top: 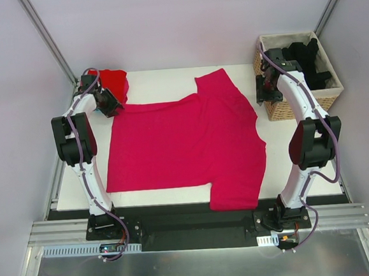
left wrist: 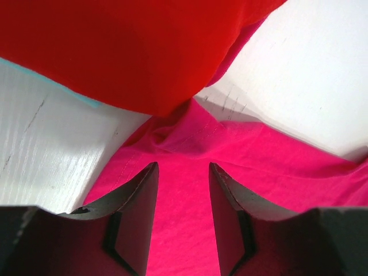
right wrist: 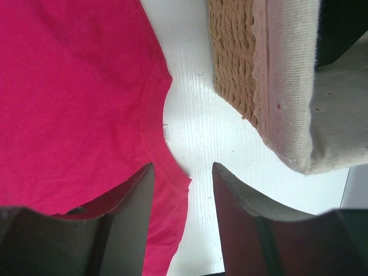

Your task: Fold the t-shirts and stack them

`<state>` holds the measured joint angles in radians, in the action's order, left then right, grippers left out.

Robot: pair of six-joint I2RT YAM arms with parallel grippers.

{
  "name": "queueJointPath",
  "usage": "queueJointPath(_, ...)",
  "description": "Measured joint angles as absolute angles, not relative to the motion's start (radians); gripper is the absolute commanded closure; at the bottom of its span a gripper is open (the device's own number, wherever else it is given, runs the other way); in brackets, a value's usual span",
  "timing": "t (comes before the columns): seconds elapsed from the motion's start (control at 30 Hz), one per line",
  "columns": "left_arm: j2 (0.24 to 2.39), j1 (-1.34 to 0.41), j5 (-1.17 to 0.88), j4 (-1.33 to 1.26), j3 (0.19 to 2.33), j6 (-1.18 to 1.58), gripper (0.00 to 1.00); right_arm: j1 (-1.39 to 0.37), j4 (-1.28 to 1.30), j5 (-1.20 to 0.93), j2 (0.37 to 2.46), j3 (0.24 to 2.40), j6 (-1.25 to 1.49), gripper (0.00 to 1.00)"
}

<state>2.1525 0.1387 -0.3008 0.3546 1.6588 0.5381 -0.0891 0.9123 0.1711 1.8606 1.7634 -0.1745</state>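
Left gripper (left wrist: 183, 192) hangs with its jaws partly apart and nothing clamped between them; magenta cloth lies flat beneath the gap. Its wrist camera shows what the overhead view hides. The red t-shirt (left wrist: 144, 52) overlaps a corner of the magenta t-shirt (top: 185, 144), and the magenta cloth is puckered into small folds just ahead of the fingertips. From above, that corner is covered by the arm, and the red shirt appears only as a bunched heap at the far left corner of the table (top: 74, 198).

The magenta shirt lies spread flat across the middle. One sleeve points toward the far edge, and the other reaches the near edge and slightly overhangs it. Bare white surface runs as a narrow strip along the left side, a wider band along the far side between the red heap and the sleeve, and a strip on the right.

Right gripper (right wrist: 183, 192) is likewise half open and empty, poised over that right-hand strip. One finger is above the shirt's collar, the other above bare table. Only its wrist view shows the small white label (right wrist: 165, 133) inside the neckline; the cloth liner (right wrist: 287, 86) folded over the basket (right wrist: 238, 63) wall close by shows from above too. The overhead view shows black t-shirts (top: 306, 58) piled inside the basket.
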Motion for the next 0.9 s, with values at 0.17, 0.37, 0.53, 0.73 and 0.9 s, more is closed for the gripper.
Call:
queueJointPath(0.17, 2.159, 0.139, -0.300, 0.347, 1.668, 0.544, 0.60, -0.078, 0.917, 0.172, 1.861, 1.763, -0.177, 0.53)
queueJointPath(0.37, 2.177, 0.139, -0.296, 0.335, 1.700, 0.556, 0.61, -0.076, 0.917, 0.172, 1.861, 1.763, -0.177, 0.54)
queueJointPath(0.53, 2.182, 0.139, -0.286, 0.334, 1.700, 0.565, 0.61, -0.073, 0.917, 0.171, 1.861, 1.763, -0.178, 0.55)
queueJointPath(0.73, 2.192, 0.139, -0.278, 0.334, 1.700, 0.570, 0.63, -0.065, 0.918, 0.171, 1.861, 1.763, -0.178, 0.56)
queueJointPath(0.9, 2.192, 0.139, -0.277, 0.333, 1.700, 0.572, 0.72, -0.061, 0.918, 0.171, 1.861, 1.763, -0.178, 0.57)
